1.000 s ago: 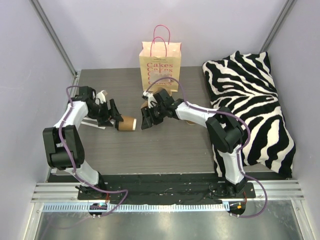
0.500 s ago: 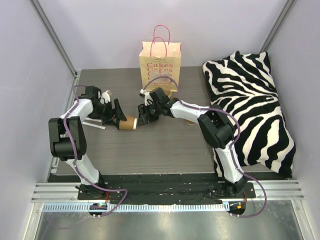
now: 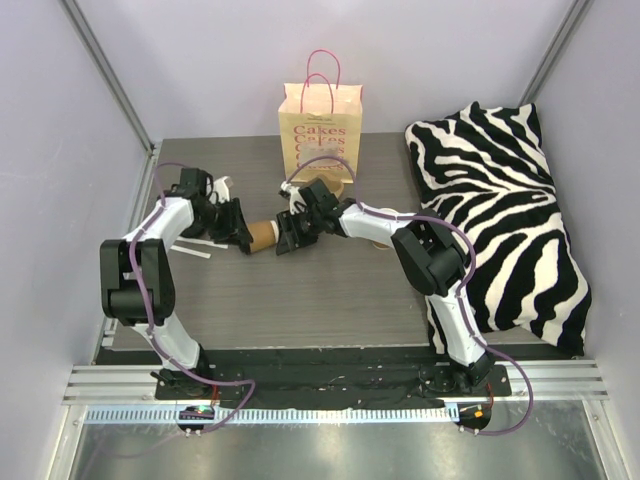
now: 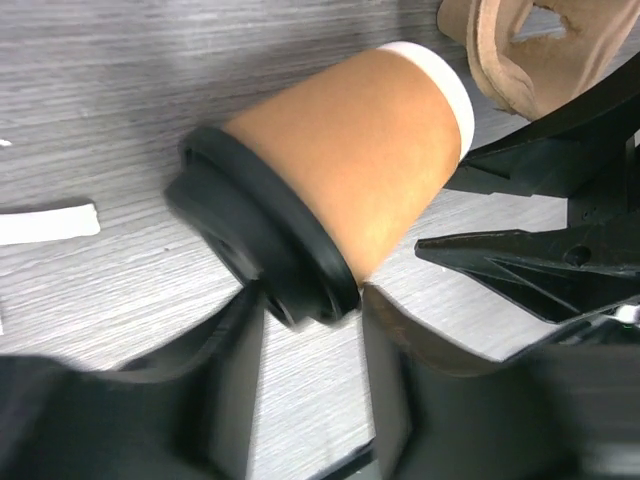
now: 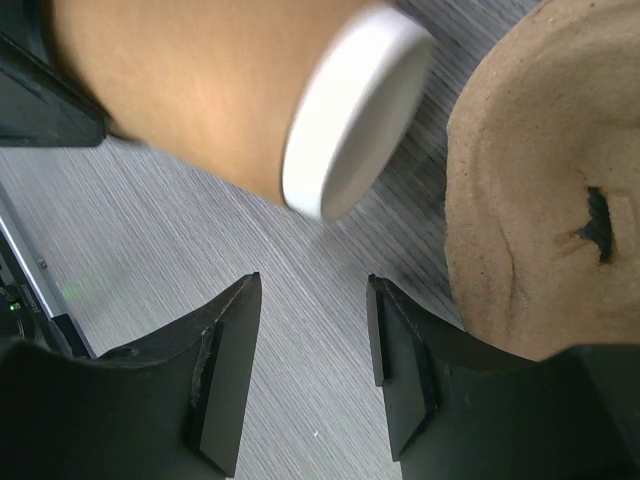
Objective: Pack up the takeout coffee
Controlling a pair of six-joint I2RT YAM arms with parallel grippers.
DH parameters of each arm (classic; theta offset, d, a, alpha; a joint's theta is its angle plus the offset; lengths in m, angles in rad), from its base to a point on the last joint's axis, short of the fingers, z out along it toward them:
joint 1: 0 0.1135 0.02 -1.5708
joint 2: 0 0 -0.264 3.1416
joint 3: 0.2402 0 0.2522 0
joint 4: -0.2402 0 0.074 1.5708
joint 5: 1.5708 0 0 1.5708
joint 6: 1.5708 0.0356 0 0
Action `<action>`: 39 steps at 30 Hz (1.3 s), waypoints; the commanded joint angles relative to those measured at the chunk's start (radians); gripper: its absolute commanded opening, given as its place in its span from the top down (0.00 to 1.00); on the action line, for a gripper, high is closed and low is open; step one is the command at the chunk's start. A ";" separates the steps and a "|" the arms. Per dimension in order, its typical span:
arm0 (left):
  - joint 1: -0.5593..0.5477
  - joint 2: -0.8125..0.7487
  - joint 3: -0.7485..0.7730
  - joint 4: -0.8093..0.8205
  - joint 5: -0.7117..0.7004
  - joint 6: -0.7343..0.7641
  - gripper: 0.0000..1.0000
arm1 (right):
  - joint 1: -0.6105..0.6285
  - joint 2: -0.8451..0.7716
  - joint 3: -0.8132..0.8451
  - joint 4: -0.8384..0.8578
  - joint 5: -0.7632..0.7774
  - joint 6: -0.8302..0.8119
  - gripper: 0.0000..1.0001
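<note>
Writing: the paper bag (image 3: pixel 320 130) stands at the back, "Cakes" repeated down its front in pink.
Cup: the brown coffee cup (image 3: pixel 262 236) lies on its side on the table, between both grippers.
Left gripper (image 4: pixel 312 300): fingers flank the black lid (image 4: pixel 260 245); whether they pinch it, can't tell.
Right gripper (image 5: pixel 310 290): spread, bare tabletop between the fingers, just short of the white base (image 5: pixel 350 105).
Wrist views: tan pulp cup carrier (image 5: pixel 530 190) beside that base.
Top view alone: bag and zebra pillow (image 3: pixel 500 200).

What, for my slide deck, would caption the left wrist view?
Left gripper straddles the black lid of a tipped cup; right gripper faces its base.
</note>
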 commanded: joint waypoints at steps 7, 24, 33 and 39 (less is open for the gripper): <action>-0.048 -0.061 0.062 -0.013 -0.158 0.078 0.76 | 0.003 -0.047 -0.009 0.040 -0.025 0.015 0.46; -0.258 0.017 0.375 -0.252 -0.785 0.737 0.78 | -0.068 -0.221 -0.032 -0.012 -0.089 0.061 0.42; -0.322 0.157 0.366 -0.130 -1.067 1.003 0.77 | -0.158 -0.325 -0.071 -0.084 -0.089 0.036 0.41; -0.343 0.191 0.375 -0.093 -1.100 1.030 0.73 | -0.181 -0.371 -0.098 -0.107 -0.085 0.009 0.41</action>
